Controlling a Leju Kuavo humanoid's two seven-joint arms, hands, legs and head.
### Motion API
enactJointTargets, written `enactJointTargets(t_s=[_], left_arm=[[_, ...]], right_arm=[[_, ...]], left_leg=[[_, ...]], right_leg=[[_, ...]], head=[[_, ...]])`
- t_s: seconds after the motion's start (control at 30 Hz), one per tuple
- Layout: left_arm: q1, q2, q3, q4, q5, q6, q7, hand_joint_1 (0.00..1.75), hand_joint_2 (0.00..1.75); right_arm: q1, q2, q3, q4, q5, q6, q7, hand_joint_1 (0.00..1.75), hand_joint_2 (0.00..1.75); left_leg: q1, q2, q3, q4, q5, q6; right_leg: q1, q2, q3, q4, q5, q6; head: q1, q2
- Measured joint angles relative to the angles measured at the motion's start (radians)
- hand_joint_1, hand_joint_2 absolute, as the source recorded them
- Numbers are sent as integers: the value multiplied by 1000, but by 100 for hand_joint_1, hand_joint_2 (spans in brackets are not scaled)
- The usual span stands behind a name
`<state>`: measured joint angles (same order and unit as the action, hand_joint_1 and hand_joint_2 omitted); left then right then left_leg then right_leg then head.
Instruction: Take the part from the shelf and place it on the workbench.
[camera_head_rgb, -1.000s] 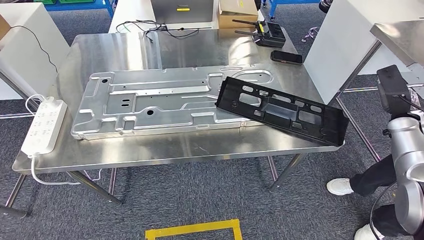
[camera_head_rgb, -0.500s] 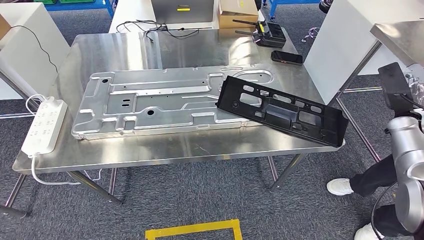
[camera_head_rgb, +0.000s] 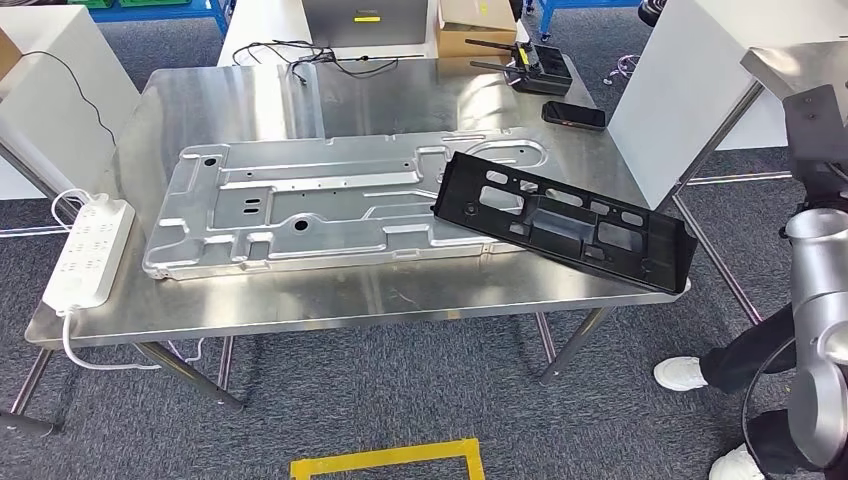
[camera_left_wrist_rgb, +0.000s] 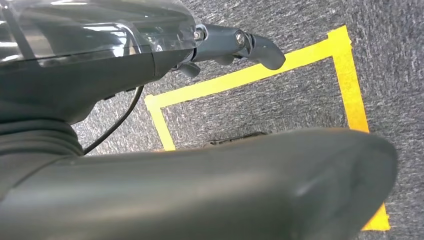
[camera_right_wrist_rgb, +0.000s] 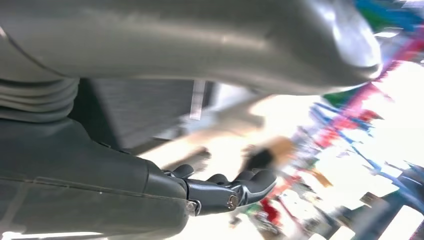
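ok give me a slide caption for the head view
Black plastic part lying on the steel workbench, overlapping a stamped metal panel; right arm raised at the side.

The right arm (camera_head_rgb: 818, 300) rises at the right edge of the head view. The right hand (camera_right_wrist_rgb: 220, 192) holds nothing, its fingers apart. The left hand (camera_left_wrist_rgb: 235, 45) hangs over the floor, fingers extended, holding nothing.

Three cameras, one high, two at my wrists.
My head view looks forward and down over the steel workbench (camera_head_rgb: 330, 300); my left wrist view sits close above yellow floor tape (camera_left_wrist_rgb: 345, 65), also at the head frame's bottom centre; my right wrist view is blurred.
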<state>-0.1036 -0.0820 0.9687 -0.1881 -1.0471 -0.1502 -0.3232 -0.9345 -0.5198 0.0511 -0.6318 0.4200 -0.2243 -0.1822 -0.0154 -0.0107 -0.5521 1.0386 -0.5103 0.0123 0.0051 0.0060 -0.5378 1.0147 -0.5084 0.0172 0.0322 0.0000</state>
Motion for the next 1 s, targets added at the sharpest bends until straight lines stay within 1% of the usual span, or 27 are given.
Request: enactJointTargets(t_s=[0.1,0.17,0.27,0.37,0.53,0.63,0.83,0.9,1.0], left_arm=[[7,0,4,0,7,4,-9,0,0],[12,0,6,0,10,6,-14,0,0],[18,0,13,0,18,9,-20,0,0],[20,0,25,0,26,13,-26,0,0],[31,-1,43,0,42,22,-33,0,0],[35,-1,53,0,48,25,-33,0,0],[37,-2,73,0,65,31,-34,0,0],[38,-4,83,0,78,35,-34,0,0],[39,-8,101,0,93,44,-31,0,0]], right_arm=[[110,9,-12,-259,-13,-24,29,0,0],[176,11,-11,-426,10,-51,49,0,0],[272,14,-9,-659,69,-104,56,0,0],[386,22,-6,-865,171,-167,50,0,0],[613,57,11,-1166,412,-316,39,0,0],[722,76,23,-1284,463,-363,34,0,0],[882,107,37,-1430,509,-409,4,0,0],[949,131,45,-1477,518,-416,-33,0,0],[1063,196,49,-1543,489,-419,-122,0,0]], left_leg=[[0,0,0,0,0,0],[0,-1,0,0,0,0],[1,-1,0,-1,0,0],[1,-1,0,-1,0,0],[2,-2,0,-1,-1,0],[1,-2,0,-1,-1,0],[1,-1,1,-1,-1,0],[1,-1,1,-1,-1,0],[2,-1,1,-1,-1,0]], right_leg=[[0,0,0,0,0,0],[0,0,0,0,-1,0],[1,0,0,0,-1,0],[1,0,0,0,-1,0],[1,-1,0,0,-2,0],[1,-1,0,0,-3,0],[1,-1,1,0,-3,0],[1,-1,1,0,-3,0],[1,-1,0,0,-4,-1]], head=[[0,0],[-1,0],[-1,0],[-1,0],[-1,0],[0,0],[0,0],[0,0],[-1,0]])
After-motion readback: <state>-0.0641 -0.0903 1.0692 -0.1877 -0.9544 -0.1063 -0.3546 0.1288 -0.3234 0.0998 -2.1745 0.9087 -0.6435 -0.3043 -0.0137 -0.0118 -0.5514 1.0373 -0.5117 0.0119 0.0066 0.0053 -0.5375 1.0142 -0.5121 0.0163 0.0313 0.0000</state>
